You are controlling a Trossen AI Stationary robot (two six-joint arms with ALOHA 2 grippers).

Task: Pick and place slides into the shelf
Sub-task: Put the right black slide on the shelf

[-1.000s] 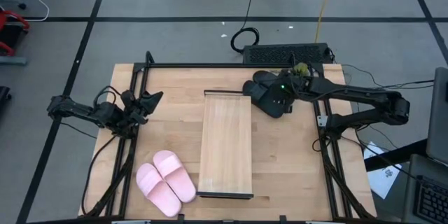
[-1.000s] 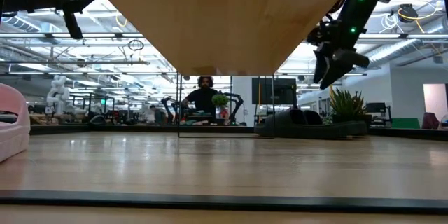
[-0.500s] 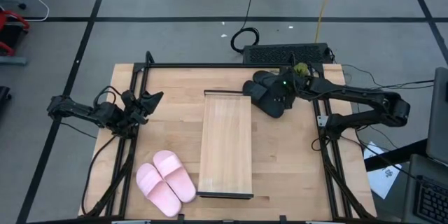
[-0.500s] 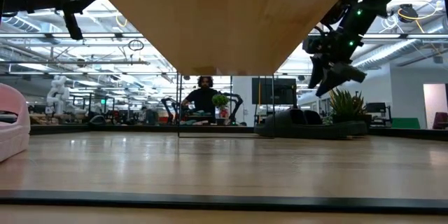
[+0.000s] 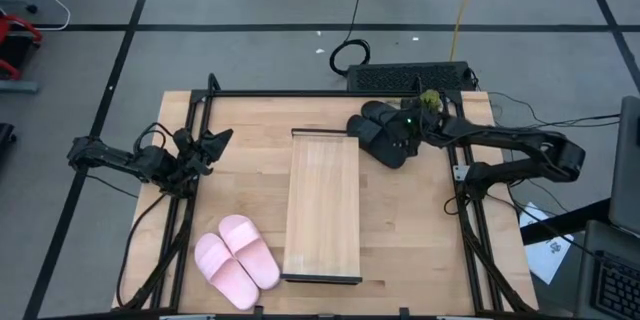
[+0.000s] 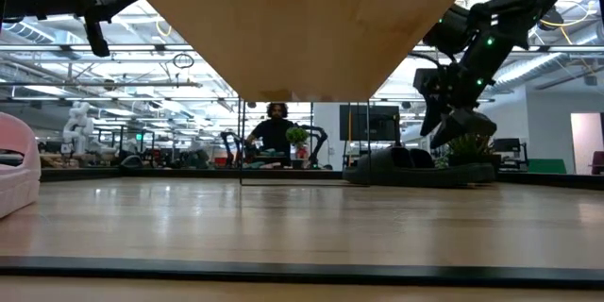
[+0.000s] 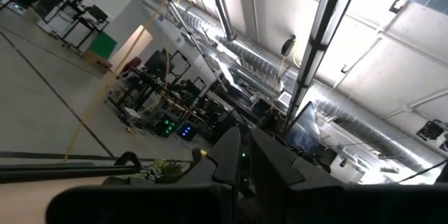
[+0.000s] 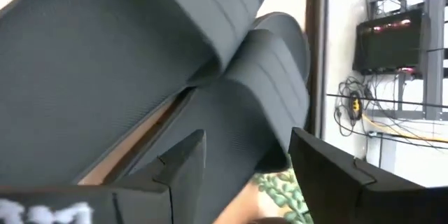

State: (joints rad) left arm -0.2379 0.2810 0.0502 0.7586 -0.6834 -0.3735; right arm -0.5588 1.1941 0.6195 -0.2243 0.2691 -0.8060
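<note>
Right now I have the right gripper [image 5: 400, 142] low over the black slides [image 5: 377, 130] at the table's far right corner, its fingers [image 8: 183, 159] spread wide on either side of one strap, nothing lifted. Beside them, the shelf [image 5: 323, 205] lies along the table's middle, bare on top. Off by the near left corner sit the pink slides [image 5: 236, 260]. Over the left edge hangs my left gripper [image 5: 212, 145], closed and empty.

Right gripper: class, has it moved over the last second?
Yes. The right gripper has dropped toward the black slides and the table, jaws open.
</note>
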